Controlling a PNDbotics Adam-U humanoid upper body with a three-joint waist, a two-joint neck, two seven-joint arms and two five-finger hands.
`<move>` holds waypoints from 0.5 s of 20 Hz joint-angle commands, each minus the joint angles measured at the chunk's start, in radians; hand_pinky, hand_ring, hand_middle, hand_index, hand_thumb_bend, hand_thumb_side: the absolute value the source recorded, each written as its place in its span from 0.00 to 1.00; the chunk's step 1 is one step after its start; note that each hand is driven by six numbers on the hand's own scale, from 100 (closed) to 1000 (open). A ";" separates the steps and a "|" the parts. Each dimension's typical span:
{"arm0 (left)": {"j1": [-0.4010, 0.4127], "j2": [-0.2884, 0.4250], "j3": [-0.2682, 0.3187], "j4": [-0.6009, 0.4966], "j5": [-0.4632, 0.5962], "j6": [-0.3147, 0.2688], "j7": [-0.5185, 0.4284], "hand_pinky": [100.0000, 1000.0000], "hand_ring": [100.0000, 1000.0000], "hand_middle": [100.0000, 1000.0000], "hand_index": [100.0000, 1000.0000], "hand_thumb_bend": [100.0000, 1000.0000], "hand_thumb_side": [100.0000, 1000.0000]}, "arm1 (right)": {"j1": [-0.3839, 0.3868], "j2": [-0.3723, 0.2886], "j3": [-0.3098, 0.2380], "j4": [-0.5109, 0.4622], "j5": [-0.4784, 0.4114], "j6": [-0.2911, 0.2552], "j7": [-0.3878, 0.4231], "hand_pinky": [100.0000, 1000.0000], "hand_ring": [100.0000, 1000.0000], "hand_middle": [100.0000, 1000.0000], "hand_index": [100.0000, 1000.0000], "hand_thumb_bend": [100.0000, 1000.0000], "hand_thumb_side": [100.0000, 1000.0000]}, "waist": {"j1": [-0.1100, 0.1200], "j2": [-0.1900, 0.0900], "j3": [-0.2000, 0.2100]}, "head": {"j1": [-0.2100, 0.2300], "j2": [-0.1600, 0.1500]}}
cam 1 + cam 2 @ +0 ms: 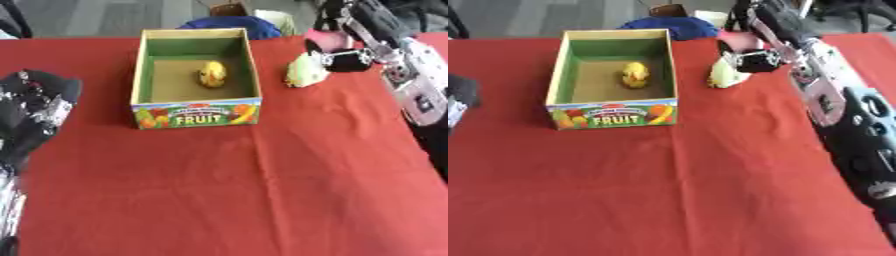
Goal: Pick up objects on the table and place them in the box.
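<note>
Box: an open cardboard carton with green inner walls, a brown floor and a printed front panel reading FRUIT, standing upright on the red cloth toward the far middle of the table. On its floor, near the middle and a little toward the back wall, lies a small yellow toy, apart from all four walls.

Just outside the box, to the right of its right wall and level with the toy inside, a pale yellow-green object rests on the cloth; its exact shape is not clear. The right hand is at this object's right side, dark fingers curled over toward it; whether they touch it or actually clasp it cannot be told. The right arm runs from there down the right edge, silver and black. Something pink is held in the hand's fingers.

Left of the box, well apart from it, the left hand sits at the table's left edge, a dark mass whose fingers cannot be made out.

Behind the box's back wall, past the table edge, lies something blue.
</note>
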 commanded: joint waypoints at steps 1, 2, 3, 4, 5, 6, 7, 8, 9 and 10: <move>-0.017 0.015 0.000 -0.026 0.008 -0.001 -0.006 0.54 0.47 0.46 0.52 0.44 0.28 | -0.056 0.031 -0.004 0.052 0.025 -0.021 -0.004 0.61 0.73 0.14 0.26 0.00 0.00 | 0.004 -0.019 0.007 | -0.011 -0.006; -0.018 0.015 -0.001 -0.026 0.008 -0.001 -0.006 0.54 0.47 0.46 0.52 0.44 0.28 | -0.073 0.051 -0.006 0.078 0.039 -0.025 -0.007 0.61 0.73 0.15 0.26 0.00 0.00 | 0.005 -0.018 0.011 | -0.014 -0.007; -0.020 0.015 -0.002 -0.027 0.009 -0.001 -0.007 0.54 0.47 0.46 0.52 0.44 0.28 | -0.088 0.069 -0.008 0.103 0.056 -0.030 -0.011 0.61 0.73 0.15 0.26 0.00 0.00 | 0.006 -0.017 0.015 | -0.016 -0.008; -0.023 0.014 -0.004 -0.027 0.010 -0.001 -0.009 0.54 0.47 0.46 0.52 0.44 0.28 | -0.104 0.087 -0.012 0.128 0.074 -0.035 -0.017 0.61 0.73 0.15 0.26 0.00 0.00 | 0.006 -0.016 0.020 | -0.020 -0.010; -0.025 0.013 -0.005 -0.028 0.011 -0.001 -0.010 0.54 0.47 0.46 0.52 0.44 0.28 | -0.116 0.101 -0.017 0.150 0.091 -0.041 -0.025 0.61 0.73 0.15 0.27 0.00 0.00 | 0.006 -0.014 0.024 | -0.023 -0.012; -0.028 0.013 -0.006 -0.028 0.011 -0.001 -0.012 0.54 0.47 0.46 0.52 0.44 0.28 | -0.129 0.114 -0.021 0.170 0.106 -0.046 -0.034 0.61 0.73 0.16 0.27 0.00 0.00 | 0.005 -0.012 0.031 | -0.027 -0.016; -0.031 0.013 -0.008 -0.029 0.011 -0.001 -0.013 0.54 0.47 0.46 0.52 0.44 0.28 | -0.139 0.124 -0.026 0.189 0.121 -0.050 -0.043 0.61 0.73 0.16 0.27 0.00 0.00 | 0.005 -0.010 0.036 | -0.030 -0.019; -0.034 0.014 -0.009 -0.029 0.012 -0.001 -0.015 0.54 0.47 0.46 0.52 0.44 0.28 | -0.150 0.135 -0.031 0.206 0.135 -0.051 -0.051 0.62 0.74 0.16 0.28 0.00 0.00 | 0.003 -0.007 0.044 | -0.035 -0.024; -0.038 0.014 -0.011 -0.030 0.012 -0.001 -0.016 0.54 0.47 0.46 0.52 0.44 0.28 | -0.159 0.145 -0.036 0.223 0.148 -0.053 -0.058 0.62 0.74 0.17 0.29 0.00 0.00 | 0.001 -0.004 0.051 | -0.039 -0.027; -0.042 0.013 -0.012 -0.031 0.012 -0.001 -0.018 0.54 0.47 0.46 0.52 0.45 0.28 | -0.167 0.153 -0.040 0.237 0.159 -0.056 -0.065 0.62 0.74 0.18 0.29 0.00 0.00 | -0.001 -0.001 0.060 | -0.044 -0.031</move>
